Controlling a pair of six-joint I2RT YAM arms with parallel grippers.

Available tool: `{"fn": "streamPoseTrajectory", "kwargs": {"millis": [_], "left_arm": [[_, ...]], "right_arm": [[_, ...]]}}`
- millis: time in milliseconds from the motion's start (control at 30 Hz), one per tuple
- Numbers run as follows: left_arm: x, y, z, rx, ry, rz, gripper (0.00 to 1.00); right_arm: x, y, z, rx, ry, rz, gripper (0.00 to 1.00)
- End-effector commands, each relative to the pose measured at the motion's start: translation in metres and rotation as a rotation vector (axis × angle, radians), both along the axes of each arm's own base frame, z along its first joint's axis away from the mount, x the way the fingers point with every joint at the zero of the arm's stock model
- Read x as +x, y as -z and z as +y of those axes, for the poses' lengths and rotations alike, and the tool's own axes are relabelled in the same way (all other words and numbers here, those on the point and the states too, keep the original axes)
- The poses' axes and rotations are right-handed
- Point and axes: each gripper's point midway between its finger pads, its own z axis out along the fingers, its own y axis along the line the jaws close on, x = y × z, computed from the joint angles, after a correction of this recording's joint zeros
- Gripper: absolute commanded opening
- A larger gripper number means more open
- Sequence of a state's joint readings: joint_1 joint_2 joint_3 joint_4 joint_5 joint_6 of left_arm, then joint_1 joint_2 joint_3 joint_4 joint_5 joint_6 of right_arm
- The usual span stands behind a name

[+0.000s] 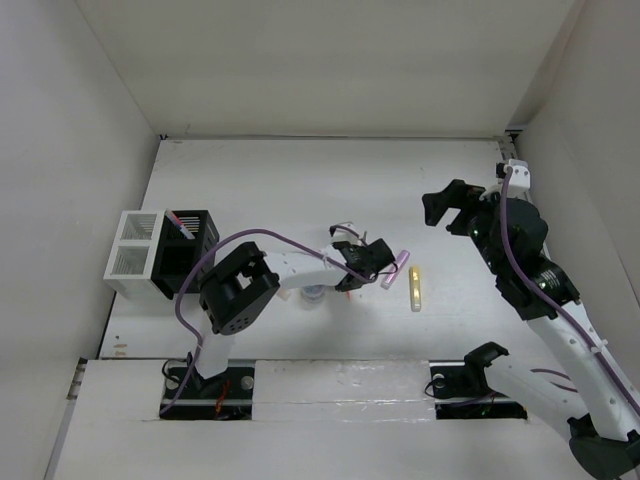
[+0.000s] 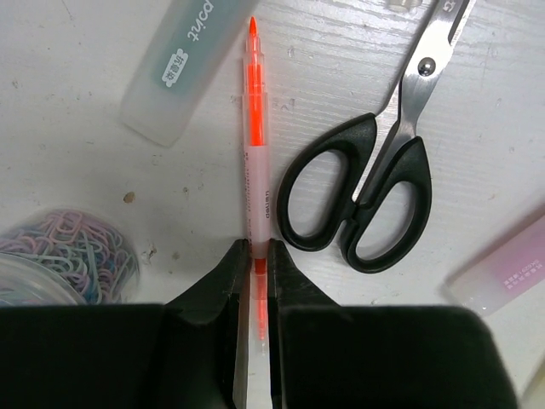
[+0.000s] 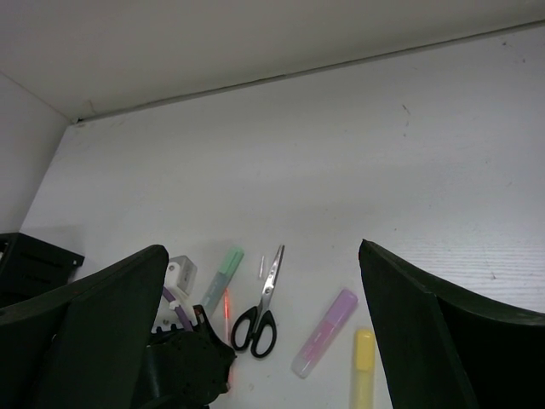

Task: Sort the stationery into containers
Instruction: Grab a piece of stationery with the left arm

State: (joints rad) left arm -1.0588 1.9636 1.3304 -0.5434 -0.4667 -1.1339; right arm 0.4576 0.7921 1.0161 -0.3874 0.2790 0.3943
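My left gripper (image 2: 255, 247) is shut on a thin orange pen (image 2: 255, 153) that lies on the table, gripped near its rear end. Black-handled scissors (image 2: 375, 187) lie just right of the pen and a green highlighter (image 2: 183, 60) just left of it. A pink highlighter (image 1: 396, 268) and a yellow highlighter (image 1: 415, 288) lie to the right of the left gripper (image 1: 365, 262). A round tub of paper clips (image 2: 60, 264) sits beside it. The black pen holder (image 1: 185, 250) and the white mesh organiser (image 1: 132, 255) stand at the far left. My right gripper (image 1: 450, 205) is open and empty, held above the table.
A thin pen (image 1: 180, 222) stands in the black holder. White walls close in the table at the back and on both sides. In the right wrist view the scissors (image 3: 260, 319), the pink highlighter (image 3: 326, 332) and the yellow highlighter (image 3: 364, 366) lie below the open fingers (image 3: 443, 332).
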Motion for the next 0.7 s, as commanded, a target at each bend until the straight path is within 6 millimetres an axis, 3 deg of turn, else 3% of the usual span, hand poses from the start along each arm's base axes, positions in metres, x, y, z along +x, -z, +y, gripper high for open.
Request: {"fn": "streamPoseTrajectory", "kwargs": {"millis": [0, 333, 667], "left_arm": [[-0.026, 0.035, 0.026, 0.073, -0.001, 0.122, 0.00], [-0.013, -0.046, 0.013, 0.060, 0.030, -0.021, 0.00], [-0.014, -0.119, -0.003, -0.052, 0.084, -0.127, 0.00]], "right_arm": [[0.001, -0.016, 0.001, 0.018, -0.012, -0.062, 1.00], [0.010, -0.012, 0.013, 0.026, -0.050, -0.046, 1.00], [0.027, 0.006, 0.021, 0.007, -0.048, -0.003, 1.00]]}}
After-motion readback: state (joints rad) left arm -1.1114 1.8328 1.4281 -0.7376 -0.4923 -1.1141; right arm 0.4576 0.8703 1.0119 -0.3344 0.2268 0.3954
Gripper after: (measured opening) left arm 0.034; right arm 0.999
